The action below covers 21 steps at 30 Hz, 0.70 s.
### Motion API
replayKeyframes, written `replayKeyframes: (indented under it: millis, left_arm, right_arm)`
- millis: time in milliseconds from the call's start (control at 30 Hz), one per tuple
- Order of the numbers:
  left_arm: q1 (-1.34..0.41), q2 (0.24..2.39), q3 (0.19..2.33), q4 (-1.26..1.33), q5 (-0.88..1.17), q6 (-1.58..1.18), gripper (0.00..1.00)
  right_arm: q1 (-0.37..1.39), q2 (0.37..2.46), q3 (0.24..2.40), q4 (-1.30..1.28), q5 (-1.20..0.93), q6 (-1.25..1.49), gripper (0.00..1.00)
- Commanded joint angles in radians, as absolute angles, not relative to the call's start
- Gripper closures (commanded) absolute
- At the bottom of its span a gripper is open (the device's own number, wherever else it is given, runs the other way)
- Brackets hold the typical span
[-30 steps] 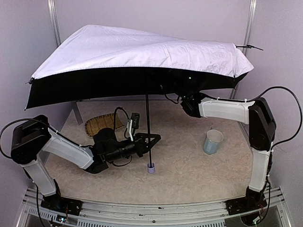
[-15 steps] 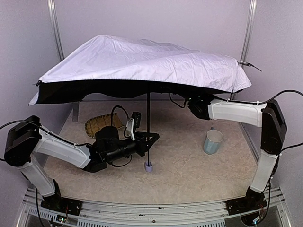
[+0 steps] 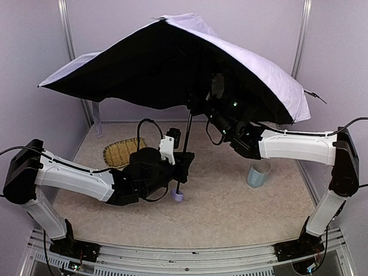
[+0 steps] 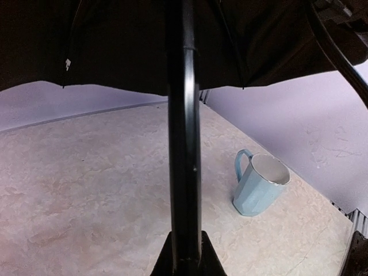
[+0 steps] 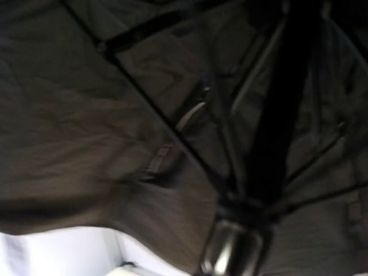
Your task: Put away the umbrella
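Observation:
The umbrella is open and tilted back, so its black lining (image 3: 144, 66) faces the top camera and its lavender fabric (image 3: 270, 72) shows along the right edge. Its thin black shaft (image 3: 186, 135) slants down to the lavender handle knob (image 3: 177, 196), just above the table. My left gripper (image 3: 183, 164) is shut on the lower shaft, which also shows in the left wrist view (image 4: 184, 144) between the fingers (image 4: 164, 261). My right gripper (image 3: 215, 106) is up under the canopy by the hub. The right wrist view is blurred and shows ribs (image 5: 155, 109) and a metal runner (image 5: 230, 247); its fingers are not distinguishable.
A light blue cup (image 3: 259, 172) stands right of centre, under the right forearm; it also shows in the left wrist view (image 4: 260, 184). A woven straw tray (image 3: 122, 151) lies at the back left. The canopy reaches close to the side walls and the corner posts (image 3: 301, 34).
The canopy has tipped up and back, turning its black underside to the camera. The right gripper has moved a little to the right, by the hub. The left gripper has lifted the shaft a little.

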State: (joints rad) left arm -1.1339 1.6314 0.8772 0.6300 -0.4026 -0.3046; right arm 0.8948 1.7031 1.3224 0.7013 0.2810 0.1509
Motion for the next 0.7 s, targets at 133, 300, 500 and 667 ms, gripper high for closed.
replayKeyframes:
  millis: [133,300,500,667]
  left_arm:
    - [-1.155,1.660,0.927,0.660,-0.498,-0.239,1.00]
    - [-1.148,1.645,0.884,0.716,-0.388,-0.221,1.00]
    - [-1.078,1.632,0.792,0.825,-0.128,-0.240,0.63]
    - [-1.008,1.647,0.741,0.899,-0.017,-0.316,0.48]
  right_arm:
    - [0.892,1.675,1.317,0.753,0.427,0.060,0.81]
    - [0.890,1.654,1.306,0.718,0.344,0.152,1.00]
    - [0.890,1.613,1.320,0.720,0.121,0.329,1.00]
    - [0.890,1.606,1.329,0.750,0.018,0.442,1.00]
